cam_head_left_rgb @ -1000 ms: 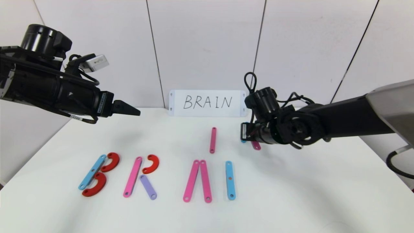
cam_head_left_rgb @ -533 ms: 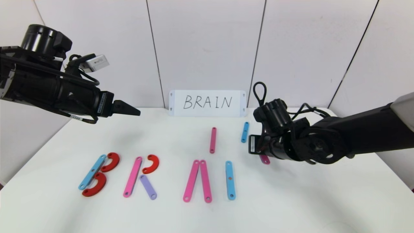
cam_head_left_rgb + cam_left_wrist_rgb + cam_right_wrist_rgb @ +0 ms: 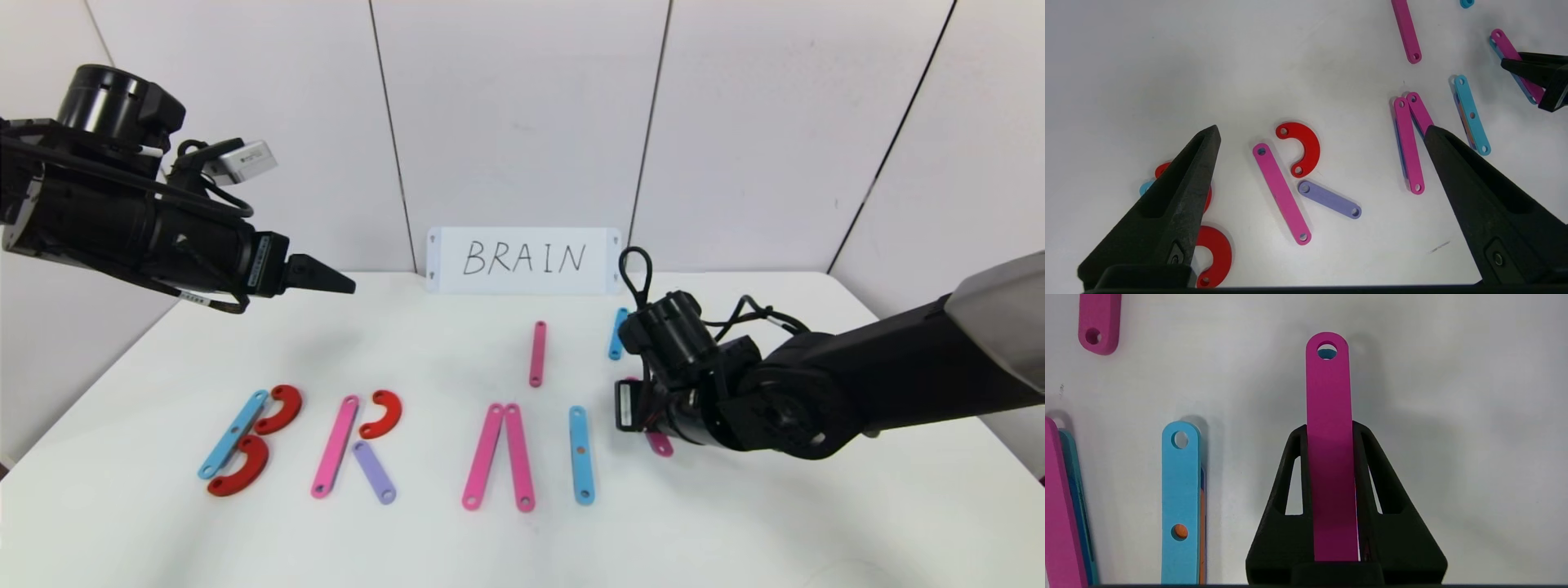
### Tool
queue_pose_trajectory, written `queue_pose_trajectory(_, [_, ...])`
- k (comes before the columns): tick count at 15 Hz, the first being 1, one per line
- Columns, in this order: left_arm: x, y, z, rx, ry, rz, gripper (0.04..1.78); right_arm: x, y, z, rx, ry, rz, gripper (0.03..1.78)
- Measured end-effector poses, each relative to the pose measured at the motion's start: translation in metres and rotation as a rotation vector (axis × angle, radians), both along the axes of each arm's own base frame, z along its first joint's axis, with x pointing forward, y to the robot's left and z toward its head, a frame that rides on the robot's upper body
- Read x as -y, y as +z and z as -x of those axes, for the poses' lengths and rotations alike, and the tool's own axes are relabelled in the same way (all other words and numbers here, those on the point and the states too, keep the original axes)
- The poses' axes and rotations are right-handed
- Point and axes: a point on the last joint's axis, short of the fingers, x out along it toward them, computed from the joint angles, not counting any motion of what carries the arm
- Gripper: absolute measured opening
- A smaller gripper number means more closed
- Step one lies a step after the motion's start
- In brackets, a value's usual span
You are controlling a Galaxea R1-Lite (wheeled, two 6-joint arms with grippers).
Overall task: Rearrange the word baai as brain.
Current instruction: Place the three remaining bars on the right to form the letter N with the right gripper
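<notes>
Fingers of the right gripper are closed flat on a pink strip, whose free holed end sticks out ahead of the tips, low over the white worktop. Just beside those fingers, toward the robot's left, lies the blue upright that serves as the I. Past it come the two pink strips leaning together as an A without a crossbar, then the R of pink strip, red curve and purple leg, and farthest off the B of blue strip and two red curves.

So B, R and I look finished, the A lacks its bar, and the N is not yet begun; the held strip is probably its first stroke. Beyond the fingers a loose pink strip and a short blue strip wait unused.

The left gripper hangs high and idle above the B and R, its fingers spread wide and empty.

A white card at the wall reads "BRAIN" in handwriting; no other writing is legible.
</notes>
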Motion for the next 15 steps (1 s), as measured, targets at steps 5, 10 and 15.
queue_pose_trajectory(5, [0.000,-0.001,0.000,-0.004,-0.001,0.000,1.74,-0.001,-0.010,0.001,-0.016,-0.013,0.017,0.31])
queue_pose_trajectory(10, [0.001,-0.001,0.000,-0.007,-0.003,0.002,1.74,-0.001,-0.013,0.001,-0.021,-0.011,0.020,0.31])
queue_pose_trajectory(15, [0.001,-0.001,0.000,-0.007,-0.006,0.001,1.74,0.001,-0.012,0.005,-0.029,-0.008,0.023,0.31])
